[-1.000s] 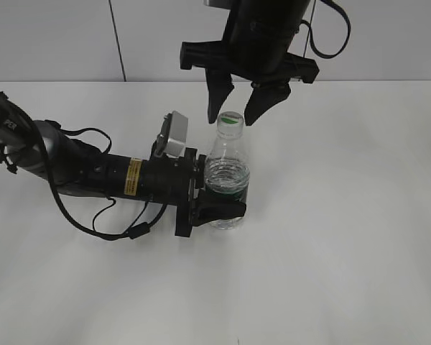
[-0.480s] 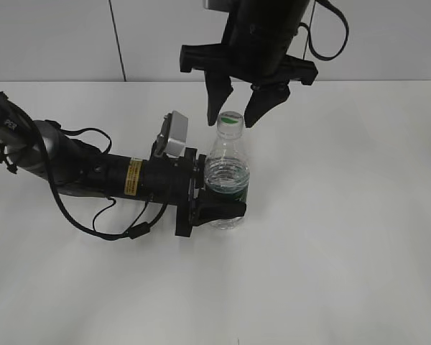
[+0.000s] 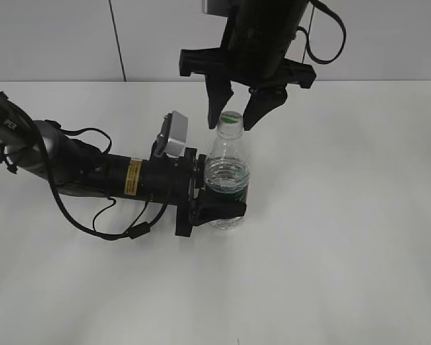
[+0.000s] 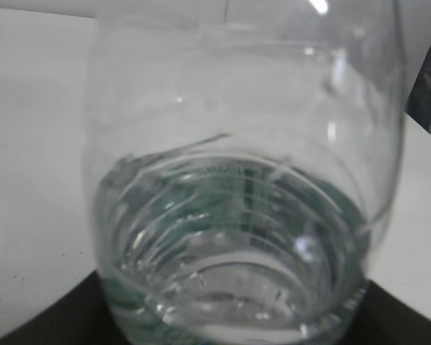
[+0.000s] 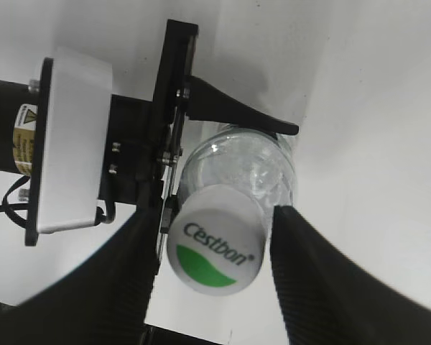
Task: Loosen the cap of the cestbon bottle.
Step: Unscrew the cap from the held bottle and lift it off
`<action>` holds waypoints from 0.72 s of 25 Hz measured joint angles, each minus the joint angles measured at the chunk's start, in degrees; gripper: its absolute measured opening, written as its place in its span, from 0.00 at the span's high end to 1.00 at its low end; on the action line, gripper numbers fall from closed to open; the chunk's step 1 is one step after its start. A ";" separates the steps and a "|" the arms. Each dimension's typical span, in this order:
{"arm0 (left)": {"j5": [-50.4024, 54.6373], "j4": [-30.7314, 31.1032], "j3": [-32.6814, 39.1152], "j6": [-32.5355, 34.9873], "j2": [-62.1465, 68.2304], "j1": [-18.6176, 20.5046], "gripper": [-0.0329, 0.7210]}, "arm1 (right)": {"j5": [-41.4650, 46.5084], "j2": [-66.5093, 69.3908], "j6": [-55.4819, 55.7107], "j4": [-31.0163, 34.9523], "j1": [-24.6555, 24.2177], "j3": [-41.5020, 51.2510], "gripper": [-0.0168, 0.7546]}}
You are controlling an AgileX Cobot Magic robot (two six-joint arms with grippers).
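Lower now vs a sec ago: right gripper (image 3: 238, 113) has dropped a touch, its two fingers straddling the cap (image 3: 231, 123), one each side. Jaws spread wider than the cap, a sliver of gap both sides in the right wrist view, so not gripping anything.

Going left to right: left arm lies low across the white table (image 3: 359, 237), yellow sticker on its barrel, print too small to read; white "PER" lettering shows on the arm near the left edge. Left gripper (image 3: 217, 198) is clamped round the lower body of the cestbon bottle (image 3: 226, 180), dark fingers hugging it front and back. Left wrist view is filled w/ the clear ribbed body, water sloshing low, green band showing through.

Bottle stands upright about mid-table, long axis vertical, cap pointing straight up at the right gripper. Dark green label band sits right at the left gripper's fingers; text on it not legible.

Right wrist view, looking down: cap top reads "Cestbon" in dark letters over a green half-moon. Smaller print unreadable.
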 joint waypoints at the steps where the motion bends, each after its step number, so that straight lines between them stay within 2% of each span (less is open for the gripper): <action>1: 0.00 0.00 0.00 0.00 0.00 0.00 0.41 | 0.00 0.08 0.00 0.13 0.00 0.00 0.49; 4: 0.00 0.00 0.00 0.00 0.00 0.00 0.41 | 0.00 0.41 0.00 0.32 0.00 -0.01 0.58; 13: 0.09 0.00 0.00 0.00 0.00 0.00 0.41 | 0.00 0.41 -2.14 0.27 0.00 -0.06 0.58; 18: 0.09 0.00 0.00 0.00 0.00 0.00 0.41 | 0.00 0.41 -13.38 0.39 0.00 -0.06 0.58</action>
